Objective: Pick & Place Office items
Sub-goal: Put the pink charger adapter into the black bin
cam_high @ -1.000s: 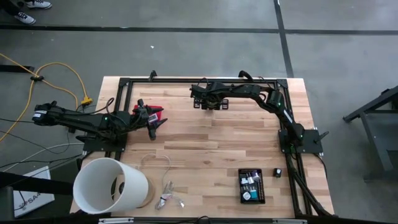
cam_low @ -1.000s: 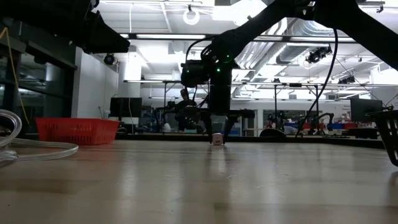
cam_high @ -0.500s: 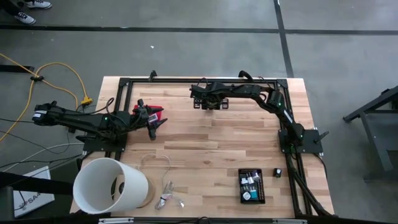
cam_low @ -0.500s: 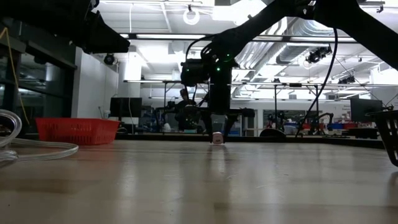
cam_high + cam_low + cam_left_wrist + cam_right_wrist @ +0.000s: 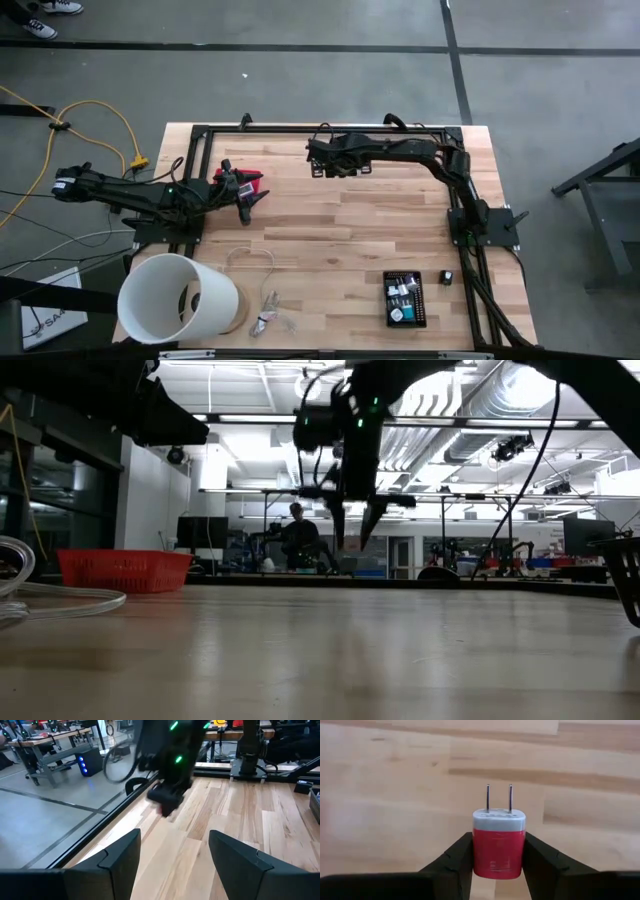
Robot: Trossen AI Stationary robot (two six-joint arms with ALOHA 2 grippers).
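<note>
My right gripper point(image 5: 335, 168) hangs above the far middle of the table, shut on a small red plug adapter point(image 5: 498, 845) with a white cap and two metal prongs. In the low view it point(image 5: 355, 530) is well above the tabletop. My left gripper point(image 5: 258, 200) waits open over the left side of the table; its wrist view shows the spread fingers point(image 5: 174, 837) and the right arm beyond. Several small office pieces lie in a black tray point(image 5: 405, 298) near the right near corner. My right gripper pinches the adapter's red body point(image 5: 498, 855) between its two fingers, one on each side face. The fingers point(image 5: 455, 857) come from above, pointing down. The white cap and prongs point(image 5: 498, 797) stick out past the fingertips. The adapter is lifted clear.
A big white tub point(image 5: 180, 298) lies on its side at the near left corner. A pale wire loop point(image 5: 250, 257) and a silvery clump point(image 5: 270, 318) lie beside it. A red basket point(image 5: 123, 568) sits by the left gripper. A small black piece point(image 5: 447, 278) lies next to the tray.
My right gripper has risen straight up from the tabletop, still shut on the adapter. The adapter stood on the wood a second ago and now hangs clear of it.
</note>
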